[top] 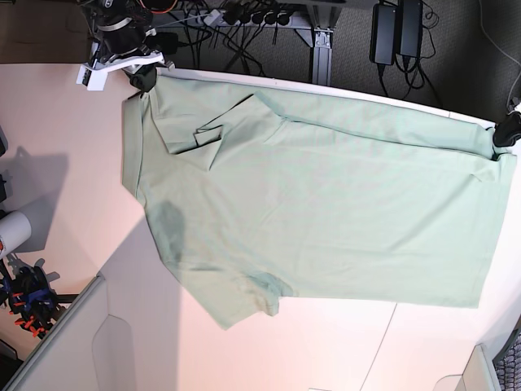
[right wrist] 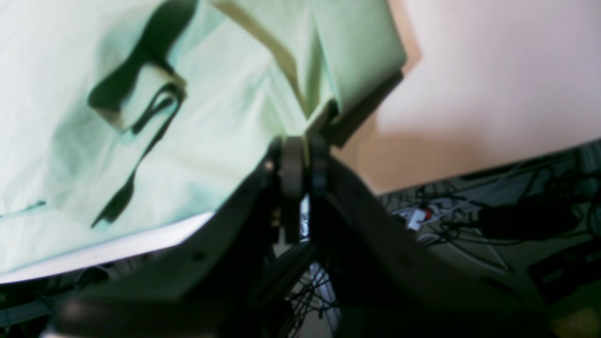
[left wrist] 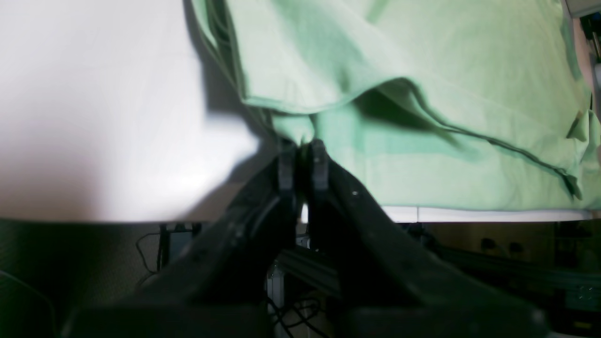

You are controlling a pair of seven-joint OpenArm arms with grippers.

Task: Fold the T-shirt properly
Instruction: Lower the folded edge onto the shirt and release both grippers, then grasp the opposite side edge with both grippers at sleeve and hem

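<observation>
Fabric of the pale mint-green T-shirt (left wrist: 460, 47) spread from 11 round to 4 o'clock of the left gripper (left wrist: 304, 152) in the left wrist view, with white tabletop (left wrist: 94, 108) at 9. The fingers were together, clamped on a gathered bit of cloth near the table's edge, and a loose flap drooped just at 12 o'clock of them.

Through the right wrist camera, the right gripper (right wrist: 304, 150) was closed too, its tips pinching the shirt where several creases ran together. The garment lay from 12 round to 8 o'clock of that pinch; a rumpled fold stood up at 10, and cables (right wrist: 469, 230) showed at 4, beyond the tabletop.

From the base view, the T-shirt sprawled across the middle of the table, one arm's grip near 11 o'clock and the other's near 2 — both at the strip along the far edge. A pointed part of the shirt stuck out towards 7, and a turned-over crease ran between the two grips.

The step in hand looked like an early fold, with that edge gripped at two ends. The next move called for opening both grippers and letting go, leaving the two ends lying at the far edge.
</observation>
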